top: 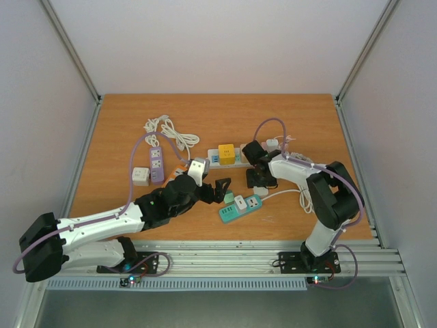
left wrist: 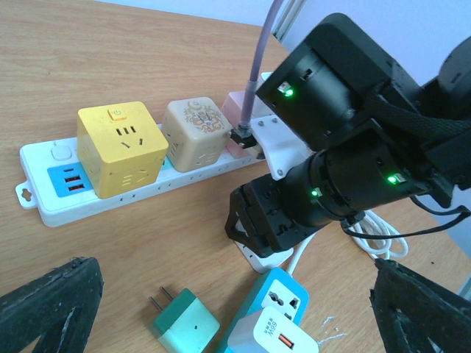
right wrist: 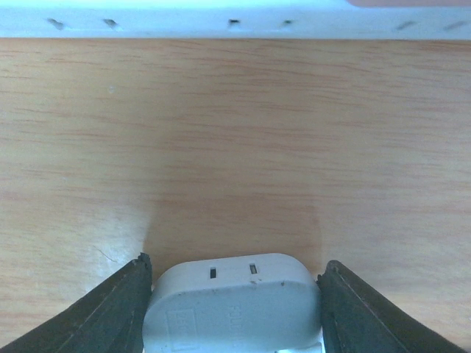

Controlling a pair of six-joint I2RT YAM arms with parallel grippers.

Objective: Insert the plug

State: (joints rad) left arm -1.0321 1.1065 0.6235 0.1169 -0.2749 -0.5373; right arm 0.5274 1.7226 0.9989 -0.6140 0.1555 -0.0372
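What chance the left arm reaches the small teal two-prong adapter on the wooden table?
Likely yes. The open left gripper hovers over the small teal two-prong adapter, which lies loose beside the teal power strip; the right gripper is farther back, around a white plug.

Bare table (right wrist: 235, 147) lies open between the white plug (right wrist: 234, 305) and the white power strip (right wrist: 221, 18). A yellow cube (left wrist: 121, 147) and a beige cube (left wrist: 195, 125) stand side by side on that strip, and the right arm (left wrist: 346, 140) overhangs its right end.
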